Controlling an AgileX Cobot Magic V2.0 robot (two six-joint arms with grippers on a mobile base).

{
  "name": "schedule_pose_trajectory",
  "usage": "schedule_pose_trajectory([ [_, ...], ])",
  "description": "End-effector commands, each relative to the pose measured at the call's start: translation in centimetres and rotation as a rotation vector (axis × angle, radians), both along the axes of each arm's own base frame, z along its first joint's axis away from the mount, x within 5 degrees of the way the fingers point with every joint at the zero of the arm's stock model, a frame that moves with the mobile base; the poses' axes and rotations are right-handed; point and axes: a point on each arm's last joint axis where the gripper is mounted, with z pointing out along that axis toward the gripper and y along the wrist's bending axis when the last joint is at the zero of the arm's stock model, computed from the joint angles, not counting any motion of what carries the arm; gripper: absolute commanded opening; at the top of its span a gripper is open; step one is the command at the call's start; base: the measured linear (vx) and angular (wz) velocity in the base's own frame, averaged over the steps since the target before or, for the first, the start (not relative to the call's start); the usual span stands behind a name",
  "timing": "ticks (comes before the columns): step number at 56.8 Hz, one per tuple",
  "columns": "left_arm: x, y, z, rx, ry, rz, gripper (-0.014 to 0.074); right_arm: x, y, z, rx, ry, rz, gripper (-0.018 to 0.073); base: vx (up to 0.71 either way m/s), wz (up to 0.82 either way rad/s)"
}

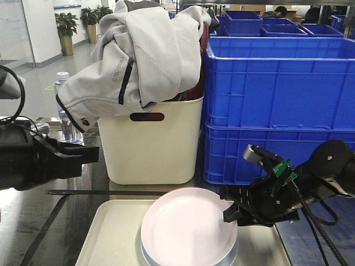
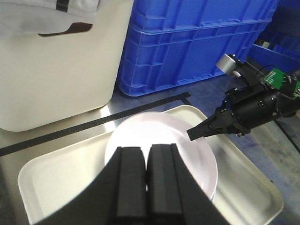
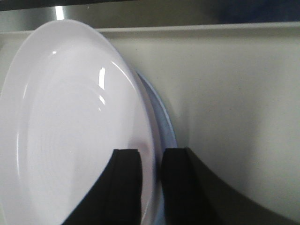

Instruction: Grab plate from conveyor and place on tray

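Plate [image 1: 186, 227] status: already over the tray [image 1: 111, 235], sitting on or just above a second, bluish plate [image 3: 161, 126] whose rim shows underneath it. Conveyor isn't in any view, so the pickup looks done; what's left, as I read it, is release and retreat.

Left gripper [image 2: 145, 180]: fingers pressed together, nothing between them, hovering off to the left, clear of the plate. Idle.

Right gripper [image 3: 149, 176]: pinching the plate's right rim, one finger on top, one below. Can't tell whether the plate is fully seated on the lower plate or tilted slightly off it.

Surface: tray lies on a reflective steel tabletop [image 1: 33, 221] with a strip of black tape [image 2: 93, 123] running past the tray's far edge.

Room: water bottle [image 1: 65, 122] at left, then a cream tub [image 1: 150, 147] with a handle slot, grey jacket [image 1: 138, 50] heaped in it, then stacked blue crates [image 1: 277, 105] at right. Potted plants [image 1: 66, 27] far back left, open floor behind.
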Motion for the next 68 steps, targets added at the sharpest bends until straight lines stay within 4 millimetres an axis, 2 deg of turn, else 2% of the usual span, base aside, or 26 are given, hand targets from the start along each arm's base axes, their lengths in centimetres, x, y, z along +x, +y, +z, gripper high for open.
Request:
schedule_pose_trajectory([
  [1,-0.6,0.2,2.1,-0.066,-0.081,0.029,0.0063,-0.3,0.1,3.1,0.043,-0.095,-0.011,0.037,0.0,0.0],
  [8,-0.6,0.2,2.1,-0.066,-0.079,0.027,0.0063,-0.6,0.0,3.8,0.046,-0.116,-0.012,0.0456,0.0,0.0],
  [15,-0.6,0.2,2.0,-0.05,-0.078,0.024,0.0063,-1.7,-0.6,6.2,0.031,-0.204,0.007,0.0441,0.0,0.0],
  [18,-0.6,0.4,1.8,-0.012,-0.087,0.027,0.0062,-2.7,-1.2,7.8,0.01,-0.255,0.012,0.0377,0.0,0.0],
  [21,-0.5,0.7,1.5,0.052,-0.091,0.039,0.0048,-3.8,-1.7,9.3,-0.02,-0.3,0.015,0.026,0.0,0.0],
  [26,-0.7,1.5,1.0,0.141,-0.066,0.086,-0.0006,-6.8,-3.3,12.5,-0.144,-0.403,0.008,-0.0018,0.0,0.0],
  [30,-1.2,2.5,0.2,0.239,-0.051,0.144,-0.0006,-9.3,-4.5,14.3,-0.245,-0.485,-0.025,-0.0015,0.0,0.0],
  [35,-2.4,3.7,-1.1,0.315,-0.046,0.208,-0.0002,-12.5,-5.9,15.2,-0.346,-0.599,-0.064,-0.0013,0.0,0.0],
  [40,-4.3,4.9,-3.0,0.351,-0.055,0.255,0.0,-16.4,-6.9,14.4,-0.386,-0.717,-0.104,-0.0013,0.0,0.0],
  [45,-6.9,5.7,-5.5,0.348,-0.077,0.258,0.0,-20.1,-7.6,12.5,-0.375,-0.834,-0.15,-0.0012,0.0,0.0],
  [52,-10.5,6.6,-8.7,0.272,-0.113,0.272,0.0,-24.8,-8.4,8.4,-0.354,-0.969,-0.21,-0.0011,0.0,0.0],
  [59,-12.5,7.1,-11.1,0.224,-0.144,0.28,0.0,-27.6,-9.0,5.1,-0.333,-1.071,-0.255,-0.0009,0.0,0.0],
  [63,-13.1,7.3,-11.5,0.218,-0.166,0.283,0.0,-28.4,-9.1,3.9,-0.328,-1.1,-0.267,-0.0009,0.0,0.0],
  [68,-13.4,7.4,-11.3,0.205,-0.188,0.287,0.0,-29.1,-9.2,3.4,-0.32,-1.137,-0.281,-0.0009,0.0,0.0],
])
